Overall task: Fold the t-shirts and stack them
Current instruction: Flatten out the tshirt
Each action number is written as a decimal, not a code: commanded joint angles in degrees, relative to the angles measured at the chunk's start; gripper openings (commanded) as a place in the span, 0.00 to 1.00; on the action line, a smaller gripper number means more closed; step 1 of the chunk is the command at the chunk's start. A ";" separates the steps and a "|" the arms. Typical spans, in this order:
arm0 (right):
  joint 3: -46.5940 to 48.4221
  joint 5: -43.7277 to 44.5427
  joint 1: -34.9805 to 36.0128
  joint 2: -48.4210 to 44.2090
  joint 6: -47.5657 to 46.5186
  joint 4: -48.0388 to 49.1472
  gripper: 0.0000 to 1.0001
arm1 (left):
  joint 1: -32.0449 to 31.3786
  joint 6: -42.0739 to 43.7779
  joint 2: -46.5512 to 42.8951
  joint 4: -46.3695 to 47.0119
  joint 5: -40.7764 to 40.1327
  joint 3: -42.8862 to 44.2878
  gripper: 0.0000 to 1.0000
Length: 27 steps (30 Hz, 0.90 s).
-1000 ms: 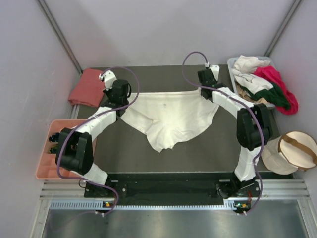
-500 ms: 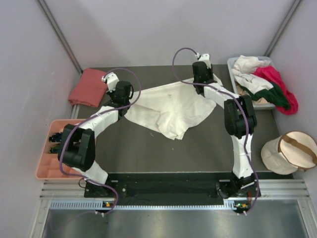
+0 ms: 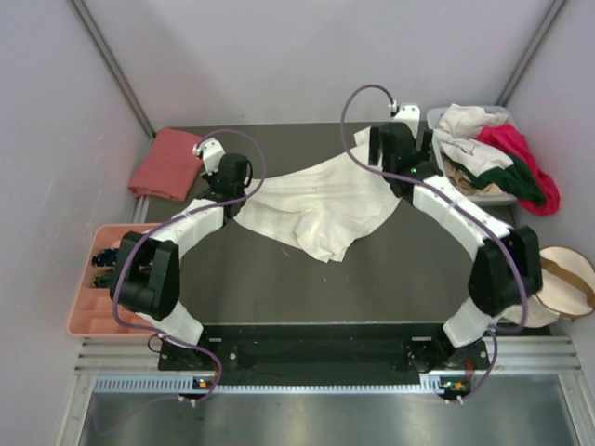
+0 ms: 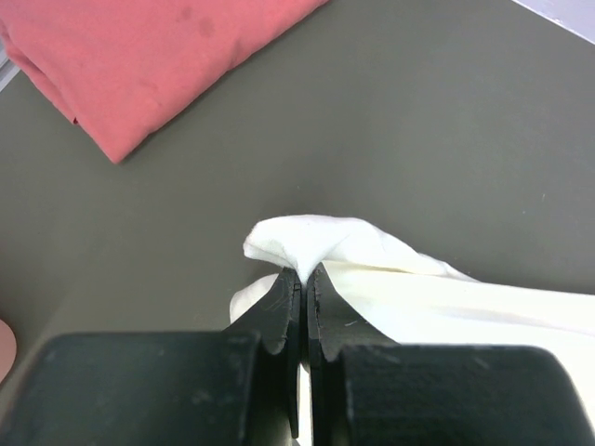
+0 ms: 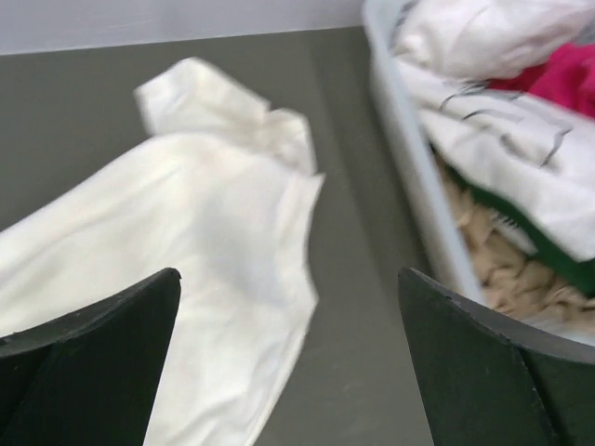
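Note:
The large cream-white t-shirt (image 3: 321,209) lies rumpled across the back middle of the table. My left gripper (image 3: 237,186) is shut on the shirt's left corner (image 4: 307,242), which bunches out just past the closed jaws. My right gripper (image 3: 398,167) hangs wide open over the shirt's right edge (image 5: 242,242), holding nothing. A folded salmon-pink t-shirt (image 3: 167,163) rests at the back left corner and shows as a folded salmon-pink t-shirt (image 4: 139,56) in the left wrist view. More t-shirts, white (image 3: 469,125), magenta (image 3: 525,153) and dark green, are heaped in a bin.
The grey bin (image 3: 433,118) stands at the back right, its wall (image 5: 409,149) close beside my right gripper. A pink compartment tray (image 3: 82,321) sits off the table's left edge. A round beige pouch (image 3: 558,283) lies at the right.
My right gripper has opened and let go of the shirt's right corner, then risen. The freed cloth has dropped onto the table. The left gripper keeps its hold.

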 commanded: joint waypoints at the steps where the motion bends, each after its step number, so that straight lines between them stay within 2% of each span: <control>1: -10.77 -9.45 7.71 -13.26 14.34 -10.88 0.99 | -0.68 -0.42 0.21 0.97 -1.14 0.11 0.00; 7: -25.63 -16.22 16.69 -23.04 26.11 -16.08 0.98 | -1.29 -0.33 0.04 1.06 -1.49 -0.15 0.00; 12: -36.36 -19.21 23.02 -30.08 34.82 -12.31 0.87 | -1.38 -0.16 -0.05 1.15 -1.49 -0.33 0.00; 17: -41.11 -20.52 26.36 -30.96 38.95 -5.29 0.78 | -1.64 -0.24 0.39 1.24 -1.31 -0.15 0.00; 27: -45.69 -25.71 28.92 -23.94 43.18 17.82 0.77 | -1.91 -0.24 0.48 1.15 -1.40 -0.42 0.00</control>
